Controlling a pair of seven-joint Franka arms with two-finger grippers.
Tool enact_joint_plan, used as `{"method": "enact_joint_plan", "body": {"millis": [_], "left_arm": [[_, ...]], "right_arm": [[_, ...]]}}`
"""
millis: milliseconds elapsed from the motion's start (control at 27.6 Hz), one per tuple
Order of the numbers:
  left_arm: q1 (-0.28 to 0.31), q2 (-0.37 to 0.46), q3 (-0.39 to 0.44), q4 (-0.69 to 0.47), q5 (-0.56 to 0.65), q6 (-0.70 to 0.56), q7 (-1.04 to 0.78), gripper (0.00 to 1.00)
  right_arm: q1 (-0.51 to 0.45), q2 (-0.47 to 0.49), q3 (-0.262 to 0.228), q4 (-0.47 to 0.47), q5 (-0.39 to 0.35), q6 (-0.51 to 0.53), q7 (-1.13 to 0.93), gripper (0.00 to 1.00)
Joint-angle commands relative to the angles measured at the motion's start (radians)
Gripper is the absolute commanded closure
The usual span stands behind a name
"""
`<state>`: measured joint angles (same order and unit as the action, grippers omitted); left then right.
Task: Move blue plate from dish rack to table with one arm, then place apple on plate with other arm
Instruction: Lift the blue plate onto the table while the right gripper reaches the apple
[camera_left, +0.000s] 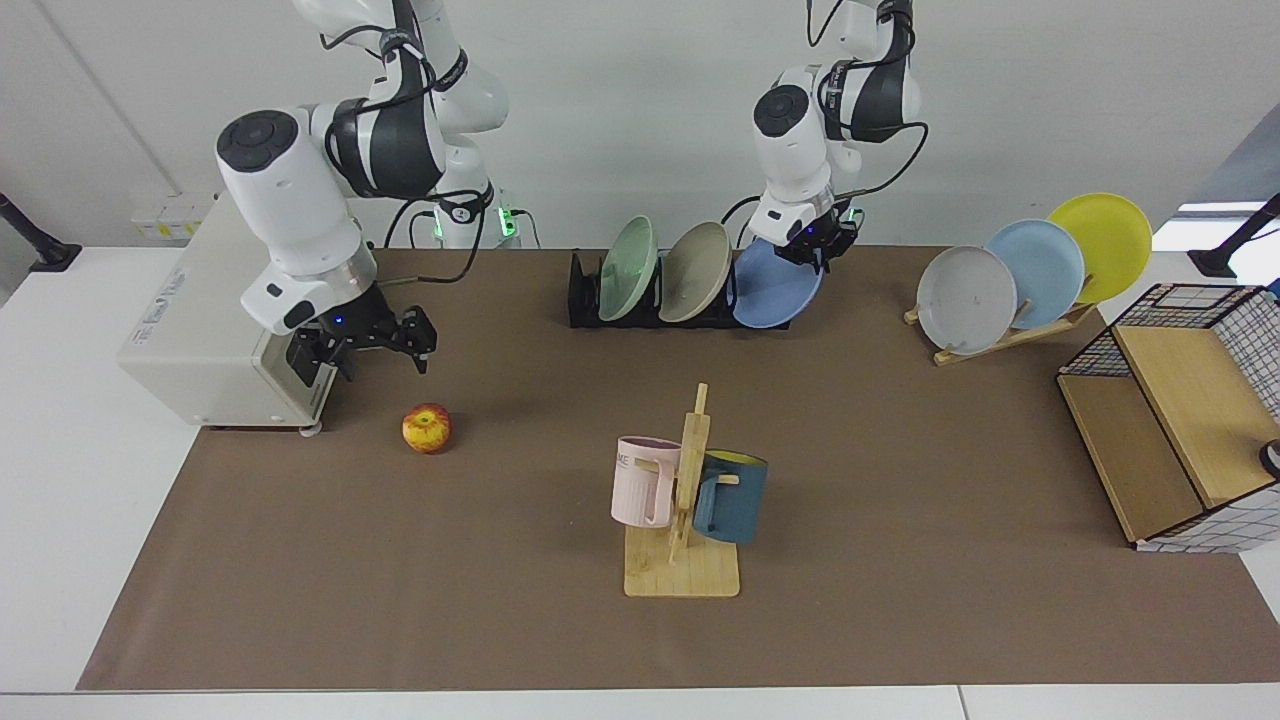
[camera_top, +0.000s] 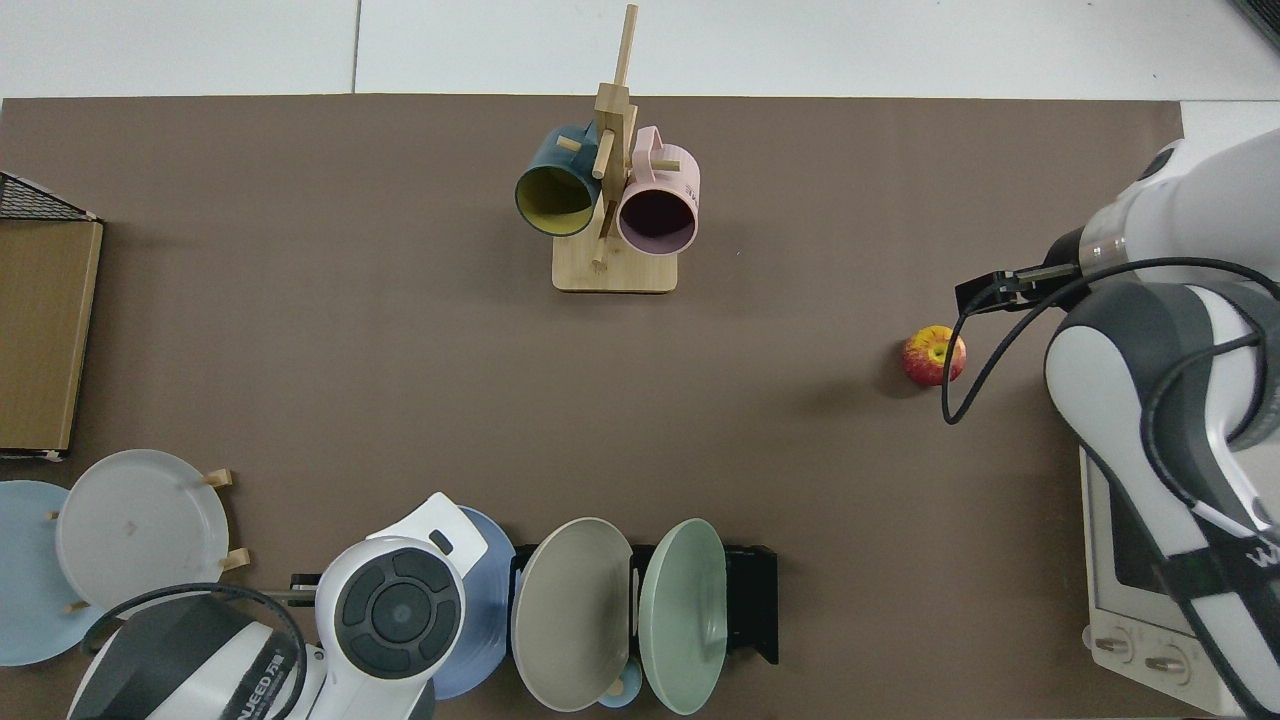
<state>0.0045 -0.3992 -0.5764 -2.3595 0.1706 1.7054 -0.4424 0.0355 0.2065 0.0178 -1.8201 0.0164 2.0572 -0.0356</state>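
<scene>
Clearly the left gripper (camera_left: 818, 243) sits at the top rim of the blue plate (camera_left: 775, 288), which leans in the end slot of the rack (camera_left: 585, 300), on the side away from the apple (camera_left: 426, 428); whether its fingers have clamped the rim cannot be told. Lifting likely goes up along the plate's tilt. Far from the rack, the right gripper (camera_left: 385, 345) hangs spread just above the apple on the mat (camera_left: 900, 500).

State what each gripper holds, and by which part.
Left gripper sits at the blue plate's top rim; grip cannot be told. Right gripper, open above the apple, holds nothing.
</scene>
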Motion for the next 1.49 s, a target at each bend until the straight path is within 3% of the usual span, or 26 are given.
{"method": "enact_joint_plan", "body": {"millis": [0,326,435,616,689,798,943,1088,1196,1341,1414,1450], "left_arm": [[0.005,-0.001,-0.071,0.077,0.050,-0.121,-0.048,1.00],[0.020,0.094,-0.073,0.235,0.151,-0.184,-0.048,1.00],[0.031,0.170,-0.051,0.313,0.202,-0.199,-0.048,1.00],[0.035,0.370,0.061,0.540,0.207,-0.213,-0.058,1.00],[0.034,0.430,0.088,0.604,0.160,-0.193,-0.090,1.00],[0.043,0.434,0.127,0.606,0.008,-0.048,-0.136,1.00],[0.046,0.412,0.179,0.516,-0.208,0.147,-0.090,1.00],[0.043,0.398,0.191,0.457,-0.287,0.229,-0.058,1.00],[0.031,0.424,0.185,0.425,-0.312,0.310,-0.067,1.00],[-0.026,0.486,0.153,0.361,-0.316,0.449,-0.117,1.00],[-0.038,0.493,0.148,0.315,-0.318,0.523,-0.125,1.00],[-0.043,0.493,0.148,0.301,-0.319,0.540,-0.125,1.00]], "right_arm": [[0.001,-0.022,0.002,-0.091,-0.015,0.073,0.020,0.00],[-0.005,0.019,-0.001,-0.130,-0.042,0.115,0.017,0.00],[-0.009,0.037,0.001,-0.137,-0.062,0.124,0.020,0.00],[-0.019,0.071,0.001,-0.160,-0.062,0.181,0.020,0.00],[-0.020,0.085,0.001,-0.165,-0.061,0.196,0.025,0.00],[-0.025,0.105,0.001,-0.168,-0.061,0.216,0.031,0.00],[-0.026,0.126,0.001,-0.168,-0.061,0.224,0.048,0.00],[-0.025,0.129,0.001,-0.168,-0.061,0.224,0.048,0.01],[-0.026,0.129,0.001,-0.169,-0.061,0.221,0.048,0.16],[-0.020,0.126,0.001,-0.185,-0.061,0.216,0.046,0.72],[-0.013,0.126,0.001,-0.182,-0.061,0.206,0.046,0.95],[-0.011,0.126,0.001,-0.179,-0.061,0.202,0.046,1.00]]}}
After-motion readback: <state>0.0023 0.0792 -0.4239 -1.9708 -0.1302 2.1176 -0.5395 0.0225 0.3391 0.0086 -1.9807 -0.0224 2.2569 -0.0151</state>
